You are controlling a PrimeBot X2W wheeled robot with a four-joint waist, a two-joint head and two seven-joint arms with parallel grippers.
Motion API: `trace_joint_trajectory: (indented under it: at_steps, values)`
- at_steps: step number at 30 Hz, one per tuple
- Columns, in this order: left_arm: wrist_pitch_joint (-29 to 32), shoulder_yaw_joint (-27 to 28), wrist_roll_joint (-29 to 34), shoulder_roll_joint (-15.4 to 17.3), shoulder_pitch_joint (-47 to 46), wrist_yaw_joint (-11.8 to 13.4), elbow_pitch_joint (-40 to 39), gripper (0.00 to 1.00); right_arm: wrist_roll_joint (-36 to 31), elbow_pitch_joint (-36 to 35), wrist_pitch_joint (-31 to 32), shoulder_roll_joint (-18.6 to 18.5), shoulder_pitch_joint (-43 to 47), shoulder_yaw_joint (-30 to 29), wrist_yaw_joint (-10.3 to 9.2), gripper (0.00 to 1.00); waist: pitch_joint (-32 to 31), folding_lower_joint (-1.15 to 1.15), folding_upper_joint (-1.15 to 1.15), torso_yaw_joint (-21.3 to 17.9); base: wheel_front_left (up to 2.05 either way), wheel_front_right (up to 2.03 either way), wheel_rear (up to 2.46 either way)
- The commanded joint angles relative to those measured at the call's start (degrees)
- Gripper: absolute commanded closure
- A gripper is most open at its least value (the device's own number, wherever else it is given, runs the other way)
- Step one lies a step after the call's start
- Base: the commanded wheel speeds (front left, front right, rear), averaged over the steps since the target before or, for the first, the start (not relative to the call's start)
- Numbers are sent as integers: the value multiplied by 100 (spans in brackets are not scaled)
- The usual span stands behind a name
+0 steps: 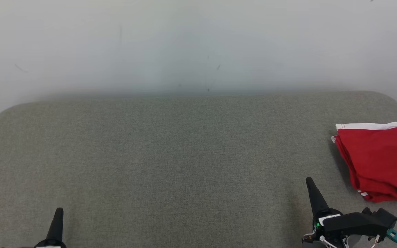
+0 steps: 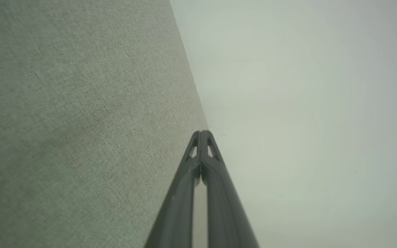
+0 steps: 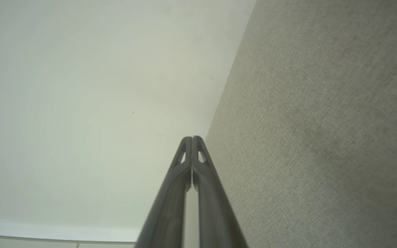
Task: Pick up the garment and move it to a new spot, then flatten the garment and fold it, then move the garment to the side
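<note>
We see the red folded cloth garment with a white band (image 1: 377, 158) lying at the right end of the grey fabric-covered bench (image 1: 171, 155), about midway between the bench's far and near edges, in a loose stack of layers. To us it looks folded and set aside, so the task seems near its end.

The right pincer (image 1: 310, 184) stands over the bench's near edge, just inward of the garment and apart from it. Its two dark fingers are pressed together tip to tip, with nothing between them. The left pincer (image 1: 59, 213) stands over the near left part of the bench, likewise closed and empty.

A sideways sweep of the right arm toward the bench's right end could catch the garment's lower hem and drag the fold open, or push the stack off the bench.

The garment's right part is cut off by the picture's edge. We therefore cannot tell how close it lies to the bench's end, what kind of garment it is, or how many layers it has.
</note>
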Motion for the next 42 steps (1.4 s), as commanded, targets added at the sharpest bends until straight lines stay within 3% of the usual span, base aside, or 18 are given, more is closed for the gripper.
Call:
trace_joint_trajectory:
  at_steps: [1,26,42]
  values:
    - [54,48,-139,-7,-123,-48,-59,100,157,-6,-17,-5,-125,18,5,100,7,0,0,5,0,0,0]
    - [407,239,-1149,-62,-322,-123,-80,100,1248,103,-21,-6,-341,86,6,100,107,0,0,68,0,0,0]
    - [546,309,-1476,-79,-394,-141,-81,100,1638,146,-23,-5,-414,108,6,100,150,0,0,95,0,0,0]
